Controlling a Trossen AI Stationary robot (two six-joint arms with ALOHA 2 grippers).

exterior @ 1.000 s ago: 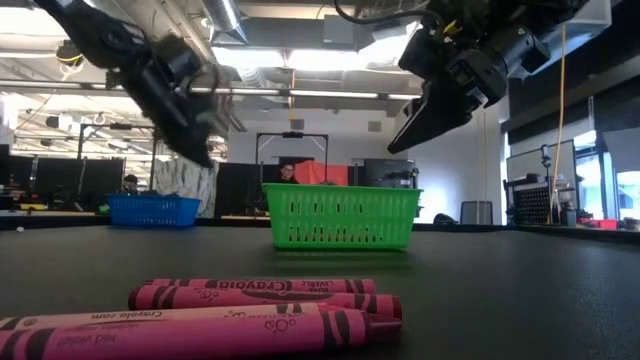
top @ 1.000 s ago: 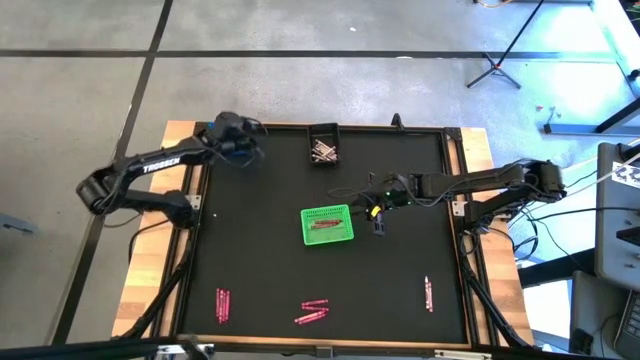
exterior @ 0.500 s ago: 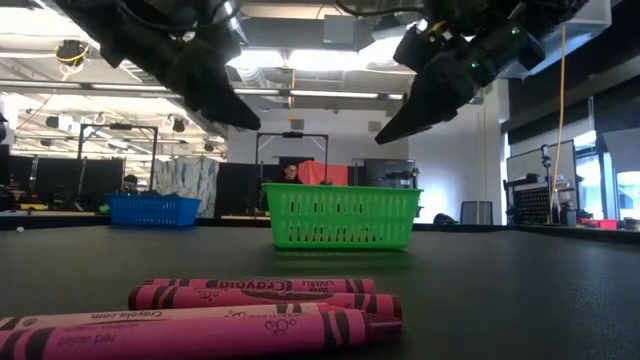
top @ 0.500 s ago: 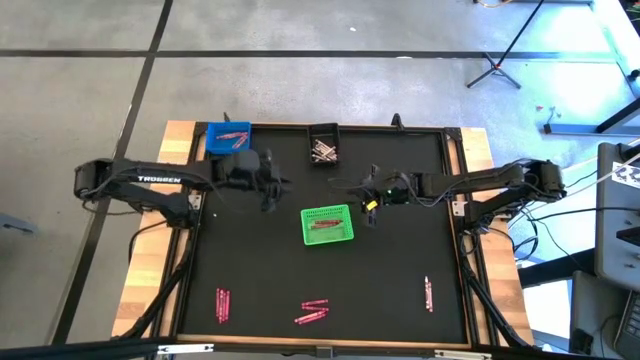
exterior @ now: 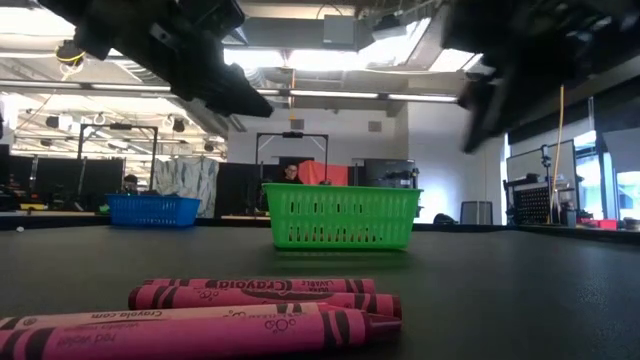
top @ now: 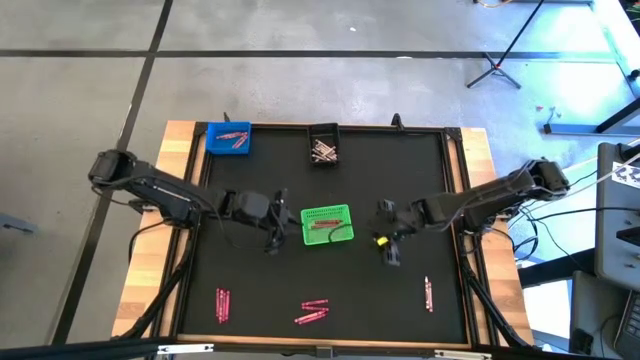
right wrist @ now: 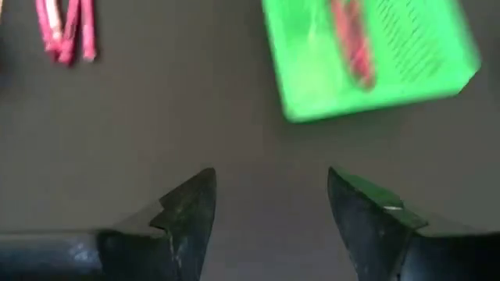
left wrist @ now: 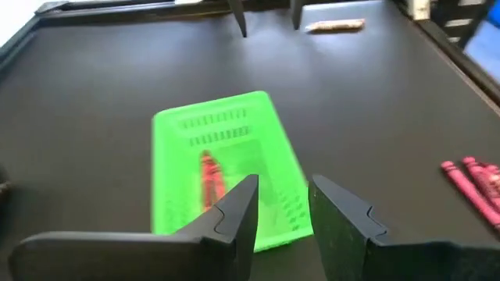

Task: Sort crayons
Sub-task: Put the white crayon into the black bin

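So the green bin (top: 327, 225) sits mid-counter (top: 420, 160) with red crayons (top: 322, 224) inside, the left pincer (top: 272, 238) just off its left side with a narrow gap and nothing held, the right pincer (top: 390, 250) off its right side spread wide and empty. Loose crayons lie along the near edge: left (top: 221, 305), middle (top: 312, 311) and near the right edge (top: 428, 293), with open black counter around them. The overhead shot shows the blue bin (top: 229, 139) at the far left corner and the black bin (top: 323, 147) on the far edge, both with crayons in them, while the low camera reads the pink wrappers (exterior: 262, 296) up close.
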